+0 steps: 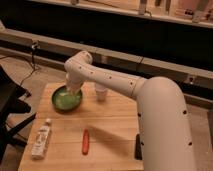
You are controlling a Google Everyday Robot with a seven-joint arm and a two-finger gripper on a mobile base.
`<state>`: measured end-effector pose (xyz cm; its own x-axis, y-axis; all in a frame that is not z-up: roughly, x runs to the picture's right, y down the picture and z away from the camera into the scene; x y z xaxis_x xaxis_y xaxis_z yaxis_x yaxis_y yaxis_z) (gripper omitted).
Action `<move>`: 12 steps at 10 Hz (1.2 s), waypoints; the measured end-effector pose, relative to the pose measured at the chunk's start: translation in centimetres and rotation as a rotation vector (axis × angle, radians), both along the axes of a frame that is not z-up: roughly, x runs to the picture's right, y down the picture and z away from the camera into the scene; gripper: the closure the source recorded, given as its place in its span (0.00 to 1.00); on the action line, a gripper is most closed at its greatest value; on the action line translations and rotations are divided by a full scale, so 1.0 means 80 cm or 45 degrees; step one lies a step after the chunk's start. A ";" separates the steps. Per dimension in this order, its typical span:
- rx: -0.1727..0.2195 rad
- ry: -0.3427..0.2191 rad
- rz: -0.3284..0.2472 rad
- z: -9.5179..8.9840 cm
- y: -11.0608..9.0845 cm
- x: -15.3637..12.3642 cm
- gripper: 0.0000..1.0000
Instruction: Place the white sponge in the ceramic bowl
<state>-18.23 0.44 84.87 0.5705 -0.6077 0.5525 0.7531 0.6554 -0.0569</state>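
Observation:
The green ceramic bowl [66, 99] sits at the back left of the wooden table [115, 130]. My gripper [73, 90] hangs over the bowl's back right rim, at the end of the white arm that reaches across from the right. A pale patch shows in the bowl under the gripper; I cannot tell whether it is the white sponge. The gripper itself is mostly hidden by the wrist.
A small white cup [101, 92] stands just right of the bowl. A white bottle [41, 139] lies at the front left. A red object [85, 141] lies at the front middle. A dark object [138, 148] lies by the arm at the front right.

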 end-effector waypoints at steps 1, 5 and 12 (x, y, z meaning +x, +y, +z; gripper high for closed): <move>0.000 0.000 -0.001 0.001 -0.001 0.000 0.73; -0.001 -0.006 -0.007 0.003 -0.001 -0.003 0.52; -0.004 -0.015 -0.016 0.006 -0.002 -0.007 0.52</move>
<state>-18.80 0.31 85.37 0.5562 -0.6131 0.5610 0.7619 0.6458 -0.0497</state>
